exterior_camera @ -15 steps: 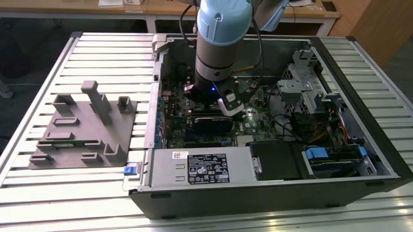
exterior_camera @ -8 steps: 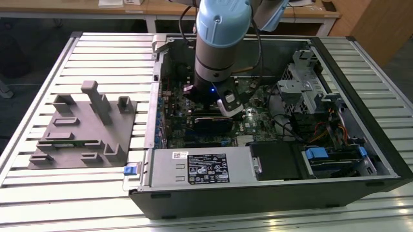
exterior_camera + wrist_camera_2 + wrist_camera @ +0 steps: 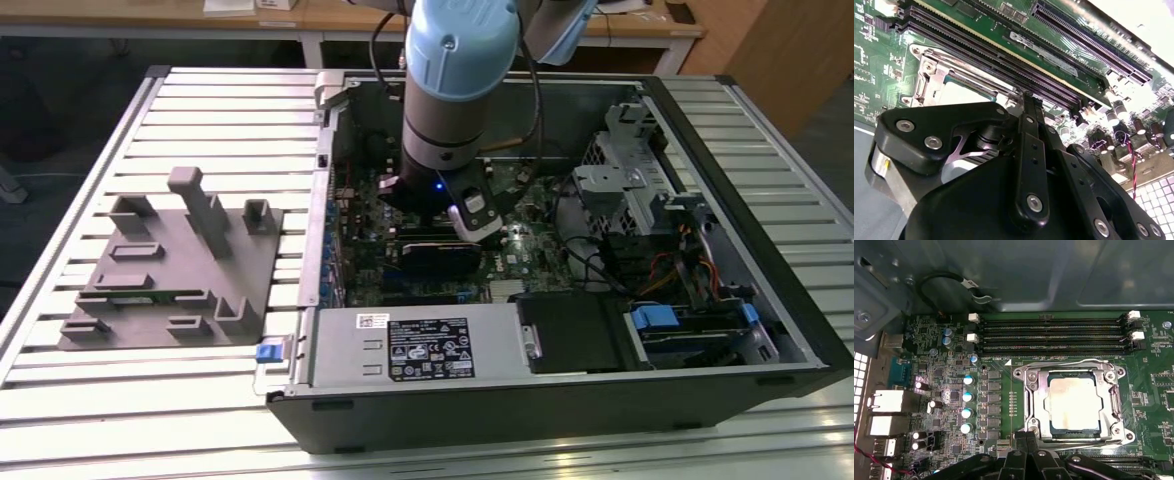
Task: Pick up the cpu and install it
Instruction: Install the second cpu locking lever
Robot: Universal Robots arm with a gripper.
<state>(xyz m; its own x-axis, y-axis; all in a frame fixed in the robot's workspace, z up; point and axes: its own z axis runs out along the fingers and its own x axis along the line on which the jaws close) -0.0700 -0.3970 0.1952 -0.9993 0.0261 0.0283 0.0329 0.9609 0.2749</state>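
Gripper (image 3: 1026,436) hung over the motherboard (image 3: 944,385) with fingers pressed together, holding nothing; cpu (image 3: 1074,403) sat flat in its socket frame (image 3: 1074,371), just beyond the fingertips.

The exterior view looks down from above on the open computer case (image 3: 561,400); both wrist views sit close over its motherboard (image 3: 944,370).
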